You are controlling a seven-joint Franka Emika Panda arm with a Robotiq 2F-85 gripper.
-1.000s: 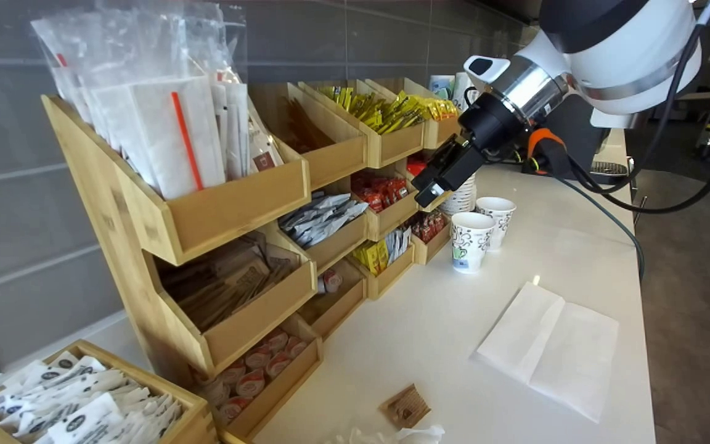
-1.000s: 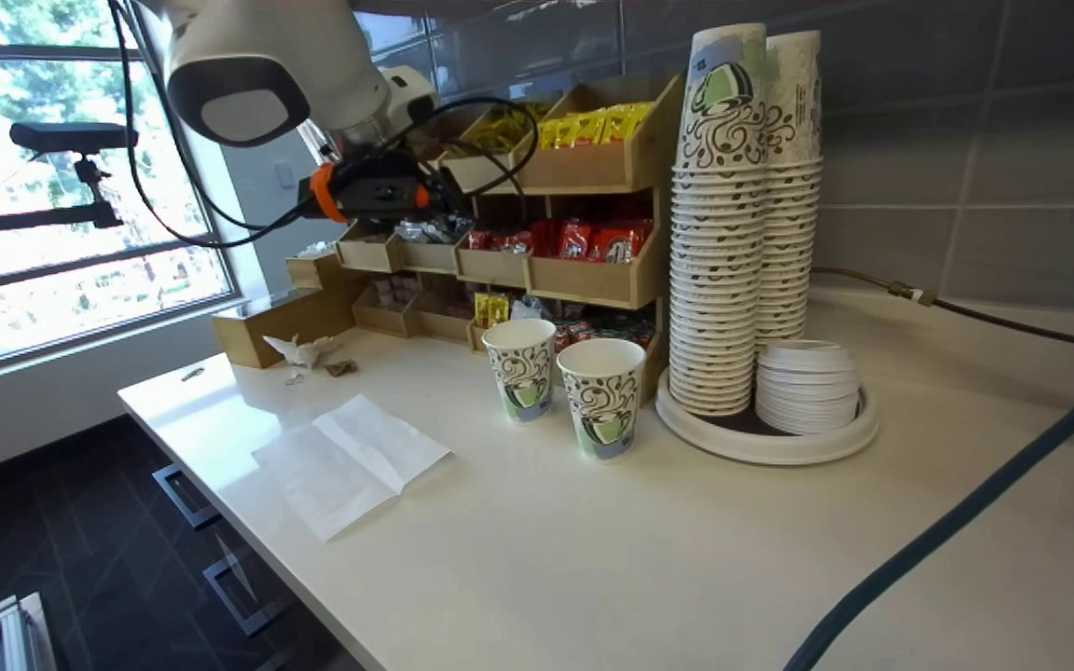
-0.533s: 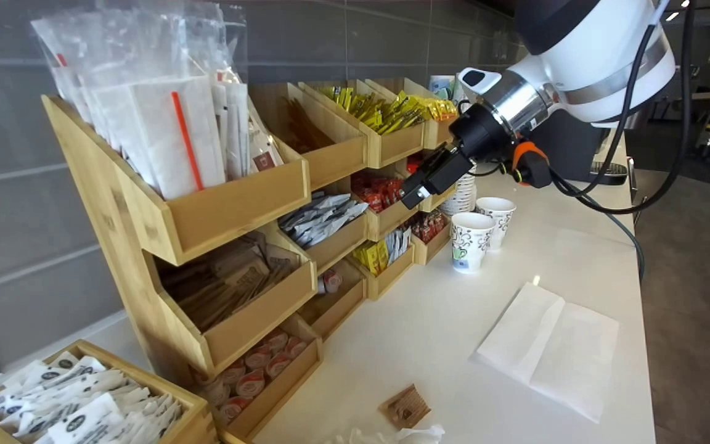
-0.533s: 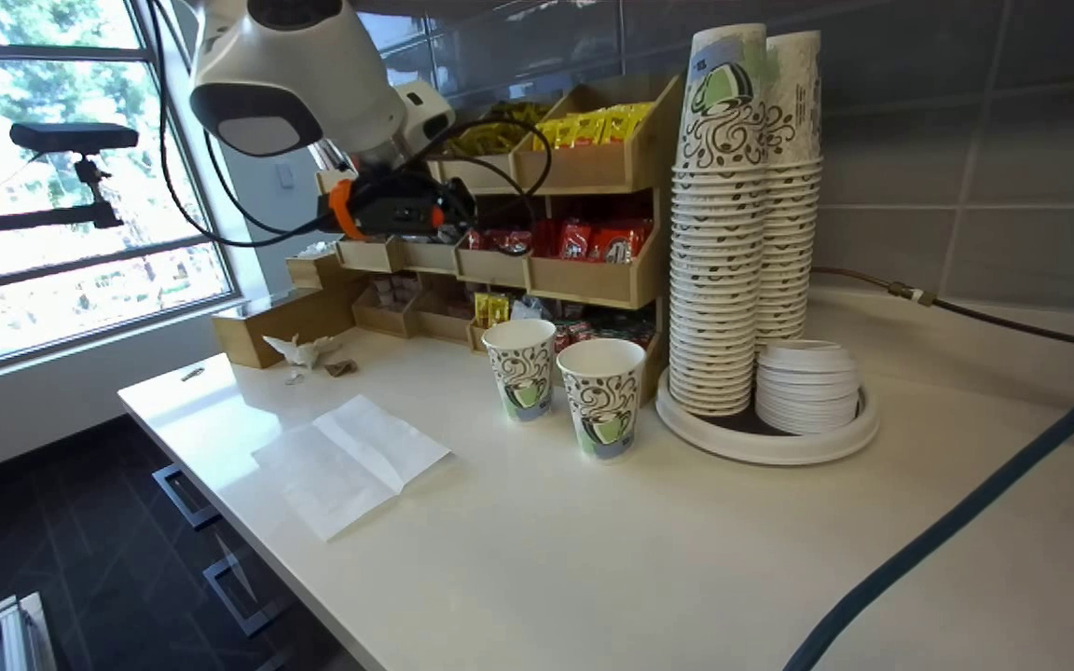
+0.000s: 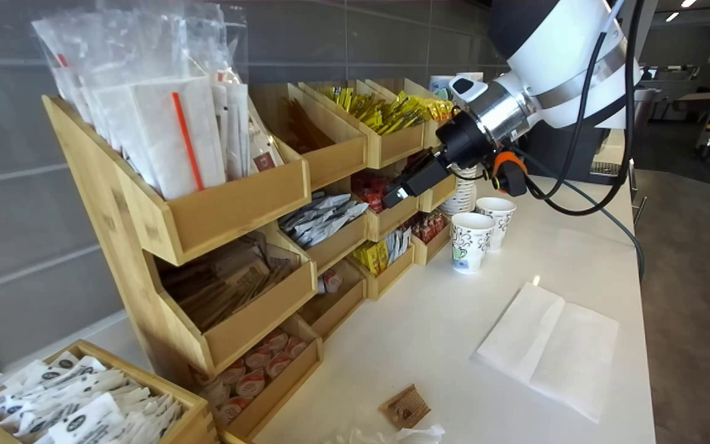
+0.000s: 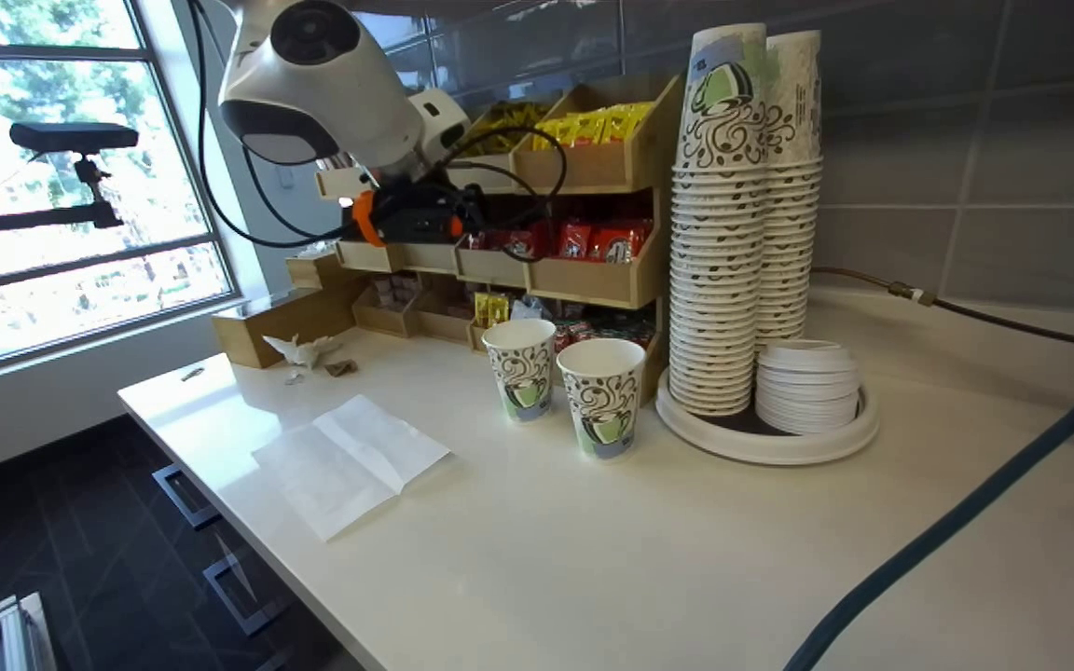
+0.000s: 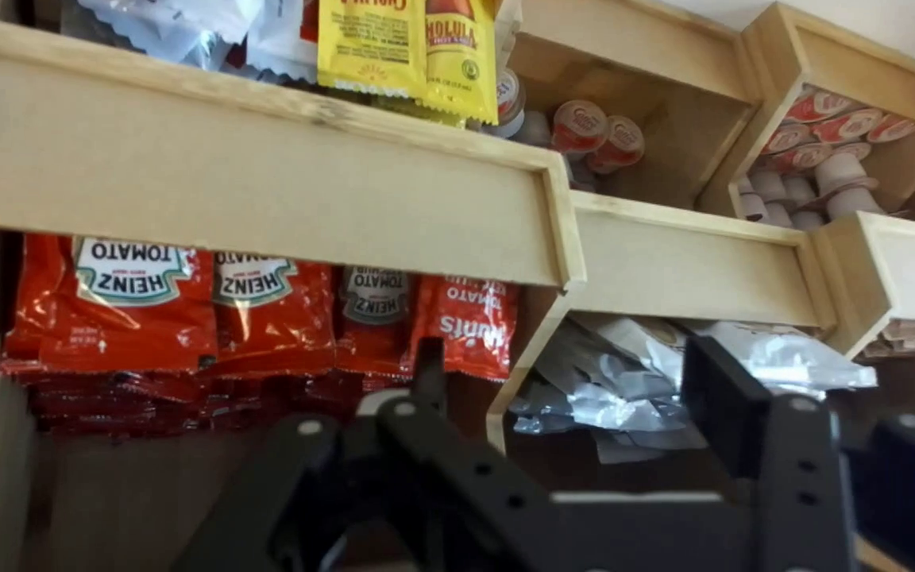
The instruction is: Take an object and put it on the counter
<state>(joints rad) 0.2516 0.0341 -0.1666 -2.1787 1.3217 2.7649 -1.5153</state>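
Several flat red packets lie in a wooden bin in the wrist view; they also show in both exterior views. I cannot tell which one is the object. My gripper is open and empty. In the wrist view its left finger overlaps the edge of a red packet and its right finger overlaps silver packets. In an exterior view the gripper is at the front of the red-packet bin, partly hiding it. The off-white counter runs below the rack; it also shows in an exterior view.
The tiered wooden rack has bins with protruding front boards. Two paper cups stand before it. A white sheet and a brown square piece lie on the counter. Stacked cups stand beside the rack.
The arm and gripper have moved toward the rack, leftward in an exterior view, and now reach the front of the red-packet bin. The packets and cups have not moved.
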